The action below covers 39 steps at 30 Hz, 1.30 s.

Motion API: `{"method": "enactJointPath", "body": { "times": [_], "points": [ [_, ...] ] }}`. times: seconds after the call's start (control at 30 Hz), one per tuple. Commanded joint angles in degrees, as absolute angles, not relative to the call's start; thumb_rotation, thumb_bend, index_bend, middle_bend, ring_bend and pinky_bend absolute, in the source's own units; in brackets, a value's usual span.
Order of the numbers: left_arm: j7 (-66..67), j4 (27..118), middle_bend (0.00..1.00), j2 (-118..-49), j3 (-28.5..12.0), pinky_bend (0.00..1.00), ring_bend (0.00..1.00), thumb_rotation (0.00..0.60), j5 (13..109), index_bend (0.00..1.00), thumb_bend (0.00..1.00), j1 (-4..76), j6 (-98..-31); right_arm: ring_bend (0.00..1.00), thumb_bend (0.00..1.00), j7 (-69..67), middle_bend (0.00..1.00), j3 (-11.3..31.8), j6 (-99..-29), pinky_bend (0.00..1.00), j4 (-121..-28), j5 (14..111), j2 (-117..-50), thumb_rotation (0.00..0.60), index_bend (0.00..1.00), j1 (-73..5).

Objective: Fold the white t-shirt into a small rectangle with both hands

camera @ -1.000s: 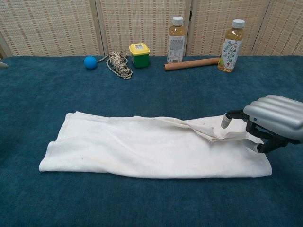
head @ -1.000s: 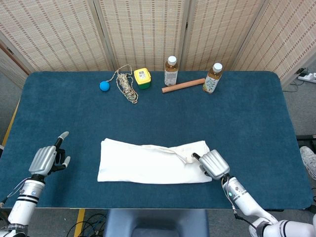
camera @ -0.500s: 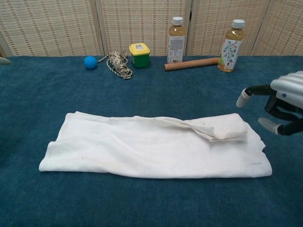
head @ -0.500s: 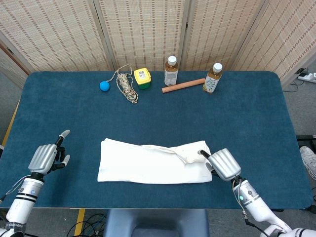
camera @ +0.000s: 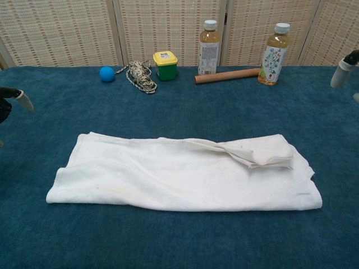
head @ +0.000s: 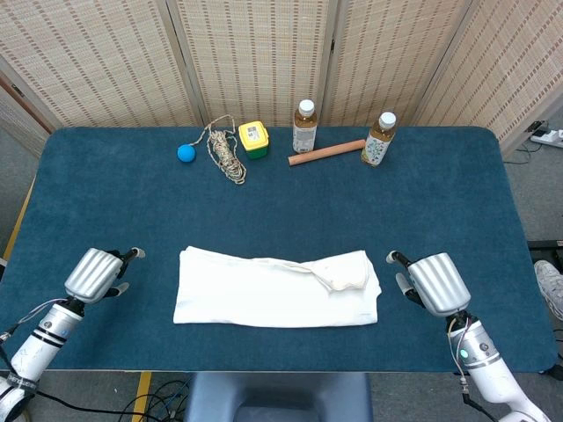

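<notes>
While the white t-shirt (head: pixel 277 288) lies folded into a long flat band near the front edge of the blue surface (head: pixel 440 202), we see both hands off it, one at each end. The right end of the band carries a small bunched fold on top, and its left end lies flat.

Our left hand (head: pixel 95 274) sits to the left of the cloth, apart from it, holding nothing. Its fingers (head: pixel 132 254) point toward the shirt, and only one fingertip of it shows at the left border of the chest view; the head view shows the fingers standing apart, about half open.

Our right hand (head: pixel 433 283) sits to the right of the cloth, also apart from it and empty. Its fingers (head: pixel 396 258) reach toward the shirt, slightly spread.

Along the far edge we see a blue ball (head: pixel 186 152), a coil of rope (head: pixel 225 150), a yellow and green box (head: pixel 253 138), a bottle (head: pixel 304 127), a wooden rod (head: pixel 326 152) and a second bottle (head: pixel 379 139).
</notes>
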<state>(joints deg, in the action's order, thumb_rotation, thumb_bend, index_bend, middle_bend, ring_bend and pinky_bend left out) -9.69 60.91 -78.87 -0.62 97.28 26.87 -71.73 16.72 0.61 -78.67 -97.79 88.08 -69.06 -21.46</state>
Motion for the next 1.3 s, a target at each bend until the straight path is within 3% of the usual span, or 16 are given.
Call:
{"method": "enactJointPath", "body": {
  "times": [0.03, 0.5, 1.3],
  "points": [
    [-15.84, 50.32, 0.72, -85.16, 2.44, 0.93, 0.66, 0.6, 103.51, 0.35, 0.16, 30.11, -75.38, 0.94, 0.49, 16.83, 0.92, 0.52, -79.09, 1.0, -98.28, 88.34, -68.65, 0.6, 0.38, -20.82],
    [-19.63, 30.94, 0.74, -98.21, 5.08, 0.92, 0.67, 0.6, 106.96, 0.36, 0.15, 34.35, -80.28, 0.94, 0.48, 16.69, 0.92, 0.83, -80.76, 1.0, -99.6, 88.6, -66.87, 0.6, 0.38, -17.79],
    [-17.85, 22.55, 0.74, -103.47, 8.73, 0.92, 0.67, 0.6, 105.42, 0.35, 0.15, 34.99, -79.35, 0.94, 0.49, 14.54, 0.92, 1.73, -80.98, 1.0, -98.73, 88.67, -66.81, 0.6, 0.38, -15.23]
  ]
}}
